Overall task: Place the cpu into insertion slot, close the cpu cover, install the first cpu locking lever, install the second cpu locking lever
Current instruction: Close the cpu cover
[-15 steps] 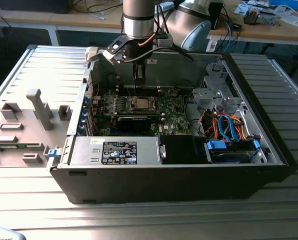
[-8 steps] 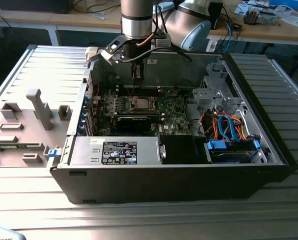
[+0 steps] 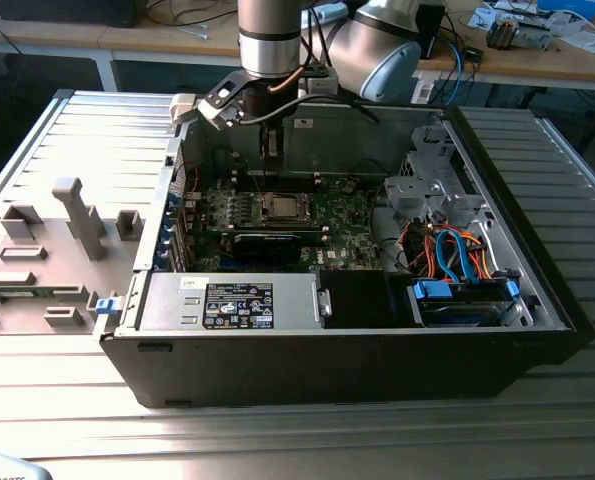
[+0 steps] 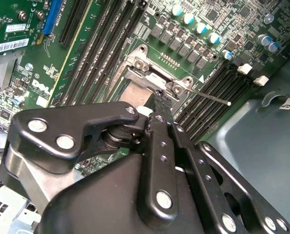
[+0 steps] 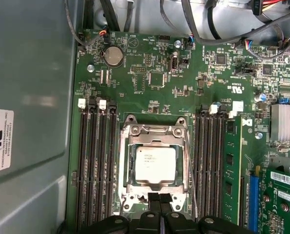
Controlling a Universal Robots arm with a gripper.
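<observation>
Beside the cpu cover's [image 5: 125,161] rim, the gripper [image 5: 159,196] is held with fingers closed together on nothing, apparently to press a locking lever [image 4: 210,97]; the cpu [image 5: 156,164] is seated beneath.

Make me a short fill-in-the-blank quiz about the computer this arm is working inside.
1. The cpu cover is not open but ___, framing the cpu.
2. The motherboard is ___ in colour.
3. The pincer sits at the cover's edge, fingertips ___.
4. Black memory slots flank the cover on ___ sides.
Missing words: closed, green, shut, both.
</observation>
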